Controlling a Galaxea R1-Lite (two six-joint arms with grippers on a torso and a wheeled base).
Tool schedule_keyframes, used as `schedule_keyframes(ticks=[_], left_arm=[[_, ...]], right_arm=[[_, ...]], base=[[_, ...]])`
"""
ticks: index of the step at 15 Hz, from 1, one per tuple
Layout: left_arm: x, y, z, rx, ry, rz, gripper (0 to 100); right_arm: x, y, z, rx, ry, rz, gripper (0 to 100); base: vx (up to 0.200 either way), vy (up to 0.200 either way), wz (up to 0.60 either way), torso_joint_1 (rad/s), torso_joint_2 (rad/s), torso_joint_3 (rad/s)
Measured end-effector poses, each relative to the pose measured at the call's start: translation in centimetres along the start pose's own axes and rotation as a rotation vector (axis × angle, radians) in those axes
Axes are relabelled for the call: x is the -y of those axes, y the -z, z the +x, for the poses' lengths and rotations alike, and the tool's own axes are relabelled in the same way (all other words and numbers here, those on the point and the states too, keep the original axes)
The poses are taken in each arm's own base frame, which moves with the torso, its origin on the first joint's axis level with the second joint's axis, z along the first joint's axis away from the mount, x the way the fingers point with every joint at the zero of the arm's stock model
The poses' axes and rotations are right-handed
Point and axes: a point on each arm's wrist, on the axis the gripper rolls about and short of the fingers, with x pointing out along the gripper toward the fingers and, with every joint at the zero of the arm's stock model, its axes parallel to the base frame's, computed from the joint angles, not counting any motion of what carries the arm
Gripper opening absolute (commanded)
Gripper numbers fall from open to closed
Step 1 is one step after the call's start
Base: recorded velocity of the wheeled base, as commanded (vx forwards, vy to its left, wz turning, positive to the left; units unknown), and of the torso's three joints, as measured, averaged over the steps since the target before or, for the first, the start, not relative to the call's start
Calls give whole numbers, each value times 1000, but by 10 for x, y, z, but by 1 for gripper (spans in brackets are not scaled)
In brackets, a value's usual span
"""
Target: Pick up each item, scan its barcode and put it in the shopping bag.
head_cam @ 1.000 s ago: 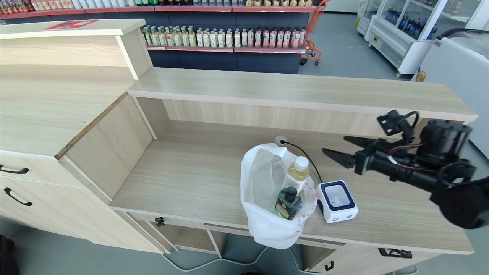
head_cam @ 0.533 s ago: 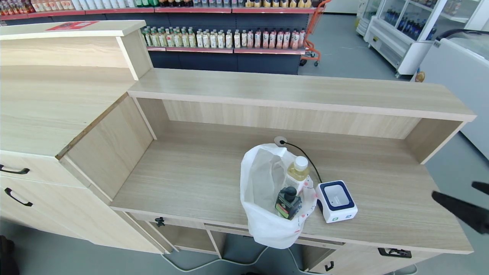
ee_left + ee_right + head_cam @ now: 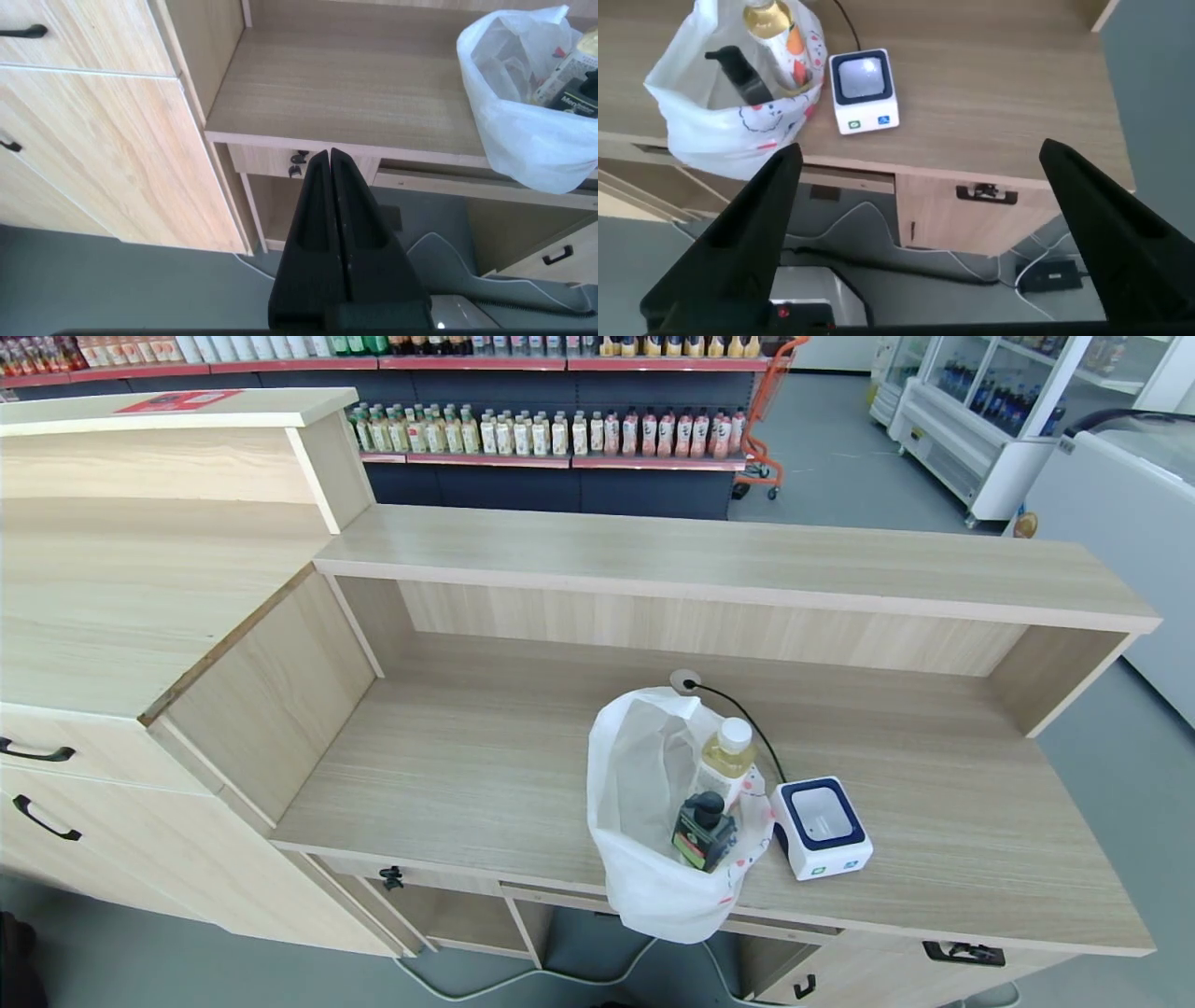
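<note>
**Now that both bottles stand in the bag, the right arm has drawn back**

While the left gripper [image 3: 329,159] hangs high in front of the worktop's [image 3: 467,756] left end, its fingers are pressed together with nothing between them. It plays no part at this moment.

Toward the worktop's front edge sits the white shopping bag [image 3: 635,803], its mouth open and its belly sagging a little over the edge. Inside stand a dark bottle [image 3: 702,831] at the front and, just behind it, a pale yellow bottle [image 3: 728,756] with a white cap. Both are upright and lean against the bag's right wall. Touching that wall on the right is the scanner [image 3: 822,826], a white box with a dark-framed window facing up, and its black cable [image 3: 747,719] runs back to a hole in the worktop.

The real change is at the right. A second ago the right arm reached in over the worktop's right half with its jaws apart. Half a second ago only its finger ends showed at the right edge. The right gripper [image 3: 922,154] has since drawn back high in front of the worktop, with jaws wide and holding nothing.

I judge this to be a retreat after the last drop. Both visible items are bagged, so the task looks finished or very nearly so.
</note>
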Motion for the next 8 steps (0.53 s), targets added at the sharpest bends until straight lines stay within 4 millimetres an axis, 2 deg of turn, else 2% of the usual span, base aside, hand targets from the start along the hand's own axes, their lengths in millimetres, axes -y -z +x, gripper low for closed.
schedule_keyframes(ticks=[3, 8], left_arm=[[0, 0, 0, 0, 0, 0, 0], [0, 0, 0, 0, 0, 0, 0]], right_arm=[[0, 4, -8, 101, 22, 3, 100], [0, 5, -11, 140, 33, 23, 100]], base=[[0, 0, 0, 0, 0, 0], [0, 0, 0, 0, 0, 0]])
